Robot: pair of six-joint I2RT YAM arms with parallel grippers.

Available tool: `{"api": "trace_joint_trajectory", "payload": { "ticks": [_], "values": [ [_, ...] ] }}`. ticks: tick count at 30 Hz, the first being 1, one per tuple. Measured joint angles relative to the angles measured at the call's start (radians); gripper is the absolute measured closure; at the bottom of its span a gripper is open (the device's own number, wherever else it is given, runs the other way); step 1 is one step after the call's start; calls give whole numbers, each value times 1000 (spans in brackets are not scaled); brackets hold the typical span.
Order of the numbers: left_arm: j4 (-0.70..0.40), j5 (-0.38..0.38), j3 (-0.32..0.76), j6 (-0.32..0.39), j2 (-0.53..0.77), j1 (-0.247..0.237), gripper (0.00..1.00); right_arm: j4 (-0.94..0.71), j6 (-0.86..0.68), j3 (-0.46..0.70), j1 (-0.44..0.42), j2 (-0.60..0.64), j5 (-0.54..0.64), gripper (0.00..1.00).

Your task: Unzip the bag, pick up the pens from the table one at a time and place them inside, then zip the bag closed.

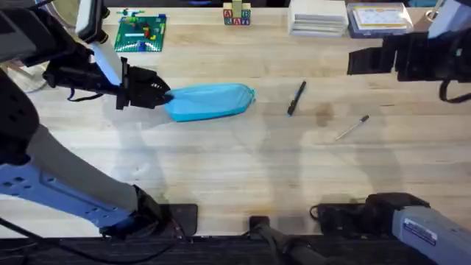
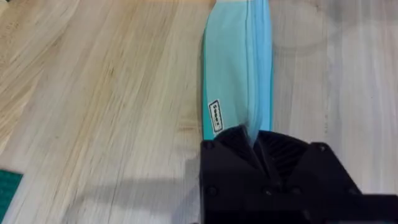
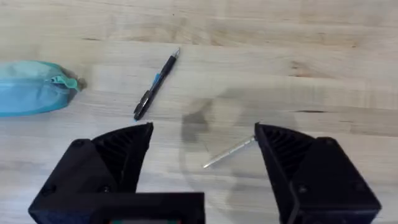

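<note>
A: Start at your left claw [image 1: 163, 93]. How are its fingers set?

B: Pressed together on the near end of the bag [image 1: 210, 101]. In your left wrist view the black fingers [image 2: 249, 149] meet right where the zip line of the light blue fabric runs in under them, so the claw is pinching the bag at that end. The rest of the bag stretches straight away from the claw, lying flat on the surface [image 1: 235, 169], with a small label on its side just ahead of the fingers.

A: And your right claw [image 3: 203, 140]?

B: Spread wide, holding nothing and touching nothing. It hangs above the wooden surface with planks and a silver pen between the two fingers.

A: What lies closest to it?

B: The silver pen [image 3: 229, 152]. It lies flat on the surface between the spread fingers, nearer the one finger than the other, and is apart from both.

A: Farther out from that claw?

B: The dark pen [image 3: 156, 84], also flat on the surface, well beyond the silver pen and not touching it. Farther still, off to one side, you see the far end of the bag with its zip pull closed up at the tip.

A: Anything off to the side of your left claw?

B: A green baseplate [image 1: 141, 33] with small bricks on it, at the far edge of the surface.
</note>
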Motion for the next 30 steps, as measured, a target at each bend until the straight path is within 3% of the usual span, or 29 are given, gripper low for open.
{"api": "trace_joint_trajectory", "payload": {
  "ticks": [17, 30],
  "values": [
    [0, 0, 0, 0, 0, 0, 958, 0, -20, 0, 0, 0, -5, 4],
    [0, 0, 0, 0, 0, 0, 958, 0, -401, 0, 0, 0, -280, 4]
  ]
}}
